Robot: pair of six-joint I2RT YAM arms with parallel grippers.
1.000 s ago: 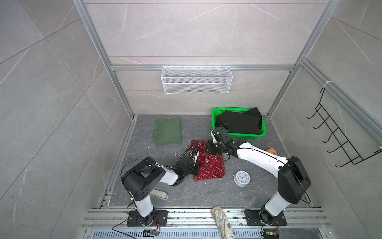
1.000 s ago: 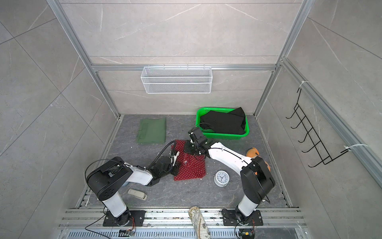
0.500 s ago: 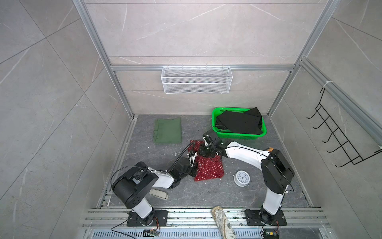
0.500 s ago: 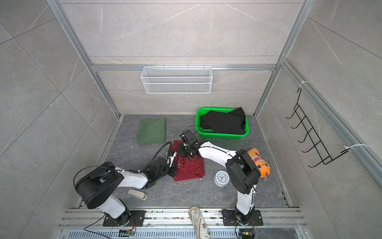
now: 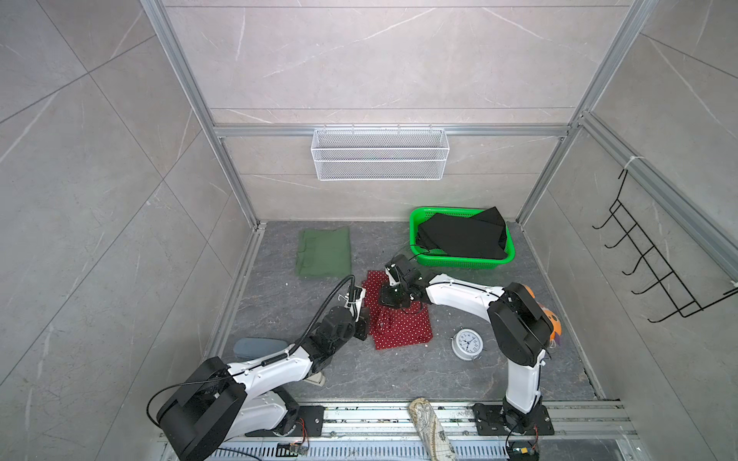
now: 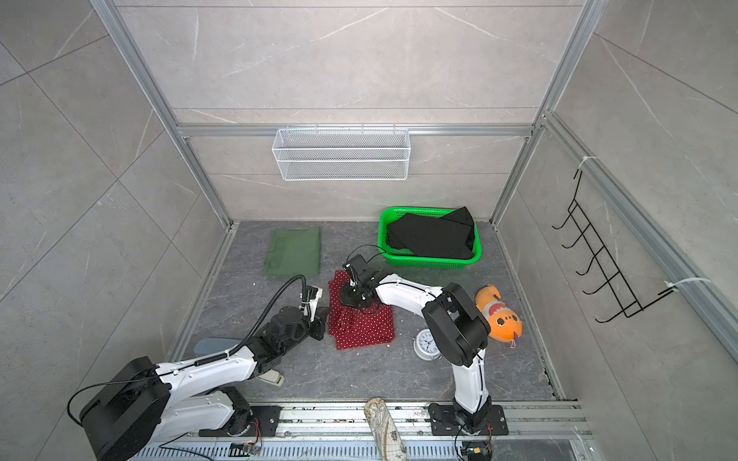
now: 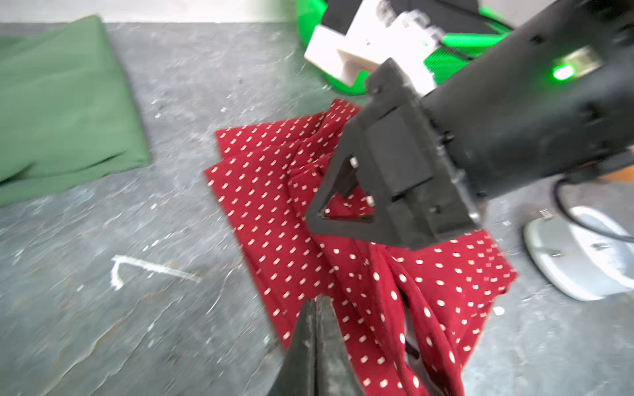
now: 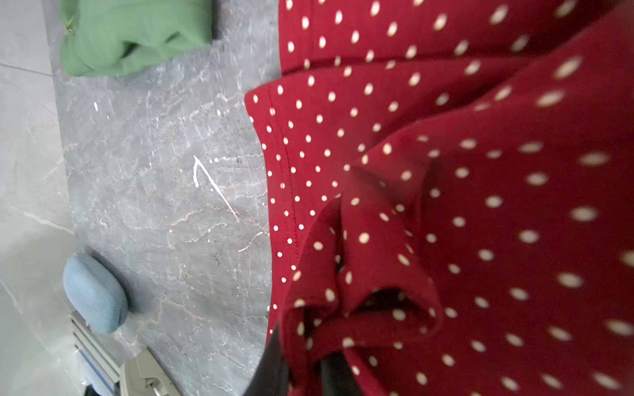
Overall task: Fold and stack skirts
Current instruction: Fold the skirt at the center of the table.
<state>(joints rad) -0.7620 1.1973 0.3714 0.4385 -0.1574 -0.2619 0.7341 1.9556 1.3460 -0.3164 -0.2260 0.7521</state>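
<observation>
The red skirt lies mid-floor. The left gripper, fingers together, sits at its left edge. The right gripper straddles a raised fold, though whether it grips cannot be told.

Cam layout: stereo pair overhead, one cam per wrist.
Both top views look steeply down from high over the front edge and cover the whole grey marbled stone floor. Left wrist cam: low, near, facing the back edge. Right wrist cam: very close, facing the left edge. The wrist views share the red white-dotted cloth skirt and the folded olive green cloth skirt.
</observation>
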